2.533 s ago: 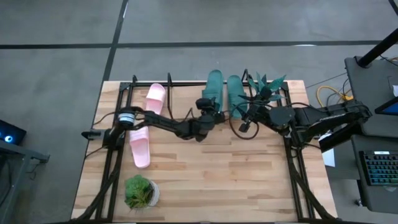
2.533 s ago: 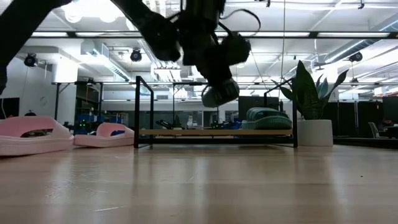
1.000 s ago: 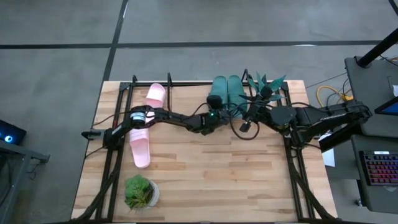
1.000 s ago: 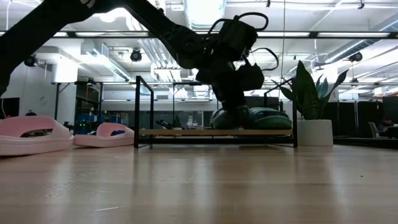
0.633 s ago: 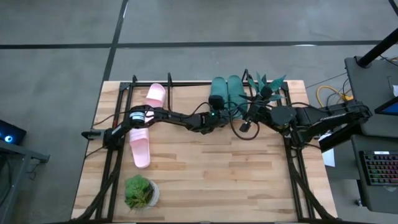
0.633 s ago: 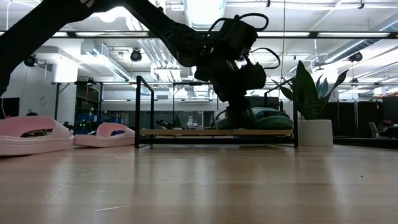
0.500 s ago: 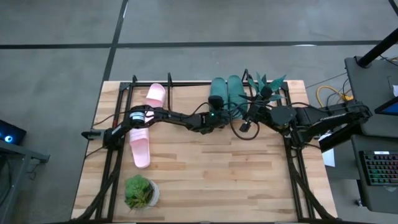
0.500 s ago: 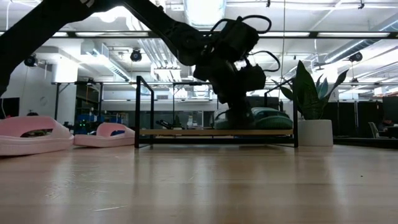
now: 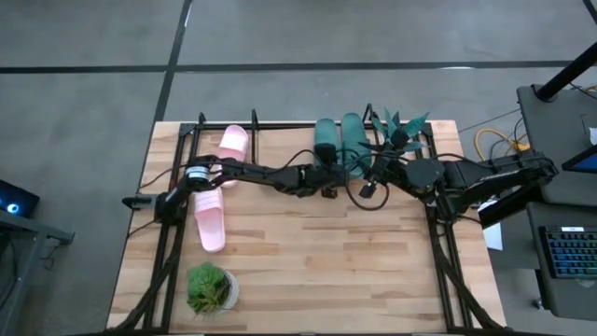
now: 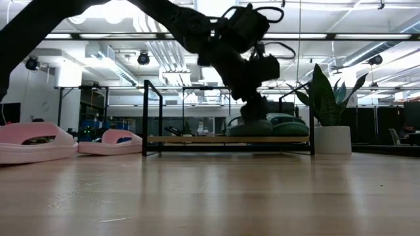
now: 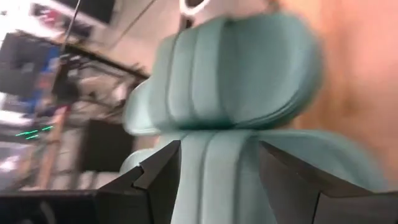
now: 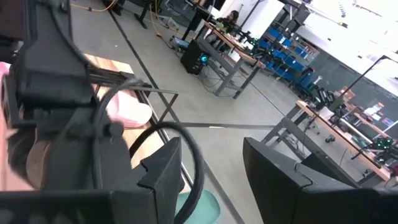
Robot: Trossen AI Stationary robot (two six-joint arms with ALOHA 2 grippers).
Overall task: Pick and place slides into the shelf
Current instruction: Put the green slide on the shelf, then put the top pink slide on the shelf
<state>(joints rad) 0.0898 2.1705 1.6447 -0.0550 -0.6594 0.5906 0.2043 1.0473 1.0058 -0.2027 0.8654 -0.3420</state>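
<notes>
Left claw (image 9: 328,174): fingers apart, astride the left teal slide (image 9: 324,140) without pressing it; slide lying on the shelf (image 9: 280,125) straight ahead of the claw.
Right claw (image 9: 371,186): waiting just beside the left claw, fingers apart, nothing between them.
Pink slides: both on the tabletop (image 9: 354,271), well behind the left claw.
Risk on pulling back: finger could catch the strap and drag the slide off the board.
Risk between arms: cables near the right claw could snag.

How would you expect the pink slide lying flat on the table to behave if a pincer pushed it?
The pink slide lies flat on its sole, so it should skid, not roll. Its long shape may pivot under an off-centre push.
</notes>
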